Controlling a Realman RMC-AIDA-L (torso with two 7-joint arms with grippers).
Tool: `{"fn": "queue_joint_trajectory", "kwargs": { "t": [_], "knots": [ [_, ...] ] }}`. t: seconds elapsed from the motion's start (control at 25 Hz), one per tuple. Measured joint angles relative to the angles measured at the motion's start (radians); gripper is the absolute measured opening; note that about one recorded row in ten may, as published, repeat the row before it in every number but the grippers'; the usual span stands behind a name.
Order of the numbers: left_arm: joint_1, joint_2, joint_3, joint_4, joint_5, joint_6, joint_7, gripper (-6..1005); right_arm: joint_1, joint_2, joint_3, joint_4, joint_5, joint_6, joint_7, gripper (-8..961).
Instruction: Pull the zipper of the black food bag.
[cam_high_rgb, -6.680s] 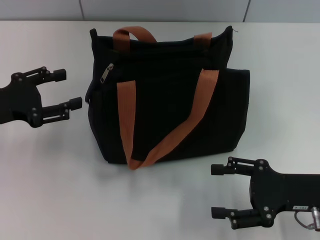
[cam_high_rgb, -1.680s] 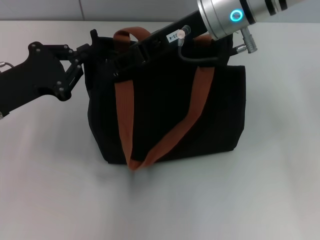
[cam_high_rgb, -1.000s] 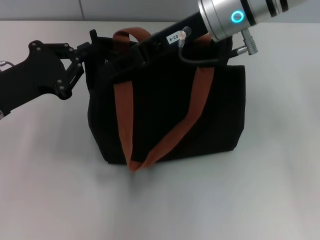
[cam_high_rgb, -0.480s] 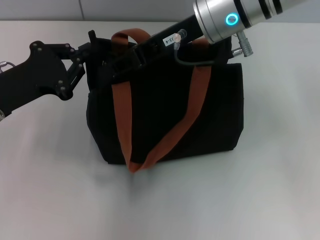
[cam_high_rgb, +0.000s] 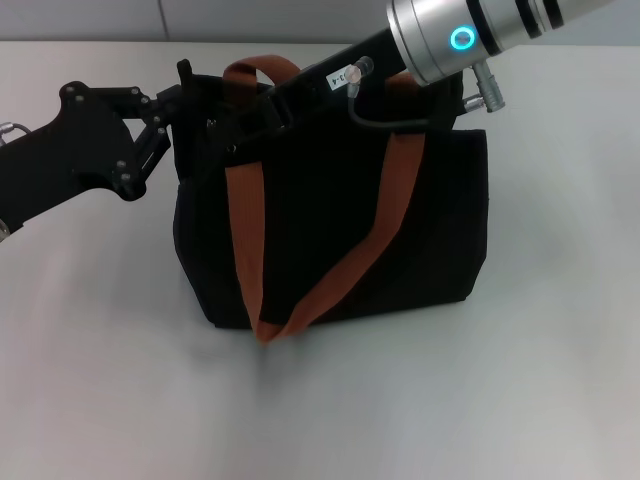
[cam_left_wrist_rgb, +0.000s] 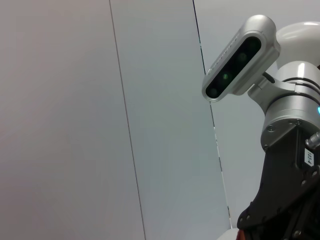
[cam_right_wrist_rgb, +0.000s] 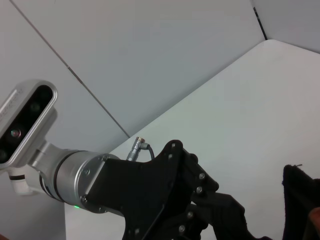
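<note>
The black food bag stands upright mid-table with its orange-brown straps hanging down the front. My left gripper is at the bag's top left corner, its fingers closed in on the fabric there. My right gripper reaches in from the upper right across the bag's top, with its tip at the top left of the front face. The zipper pull is mostly hidden behind it. In the right wrist view the bag's corner shows beside my left arm.
White table all around the bag, with a grey wall behind it. My right arm's silver wrist hangs over the bag's top right. The wrist views mostly show wall and the other arm's wrist camera.
Both grippers, once open and away from the bag, now sit at its top left. Over the last second the right arm shifted slightly left and up, and the bag's top followed a little.
</note>
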Motion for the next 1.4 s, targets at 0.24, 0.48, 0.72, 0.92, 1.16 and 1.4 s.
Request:
{"fn": "queue_joint_trajectory", "kwargs": {
  "t": [0.24, 0.48, 0.72, 0.92, 1.16, 1.4],
  "knots": [
    [0.0, 0.0, 0.0, 0.001, 0.0, 0.001, -0.002, 105, 0.001, -0.001, 0.0, -0.001, -0.003, 0.001, -0.001, 124],
    [0.0, 0.0, 0.0, 0.003, 0.0, 0.005, -0.003, 109, -0.002, -0.001, -0.004, -0.003, -0.003, 0.002, -0.006, 86],
    [0.0, 0.0, 0.0, 0.003, 0.0, 0.017, -0.003, 113, -0.003, -0.003, -0.021, -0.01, -0.004, 0.003, -0.004, 17],
    [0.004, 0.0, 0.0, 0.002, -0.01, 0.019, -0.003, 116, -0.025, -0.003, -0.036, -0.066, -0.008, 0.003, 0.023, 0],
    [0.008, 0.001, 0.0, -0.001, -0.013, 0.019, -0.003, 120, -0.06, -0.004, -0.068, -0.145, -0.031, 0.009, 0.08, -2],
    [0.012, 0.002, 0.0, -0.001, -0.015, 0.019, -0.002, 124, -0.062, -0.004, -0.077, -0.168, -0.059, 0.008, 0.121, -3]
  ]
}}
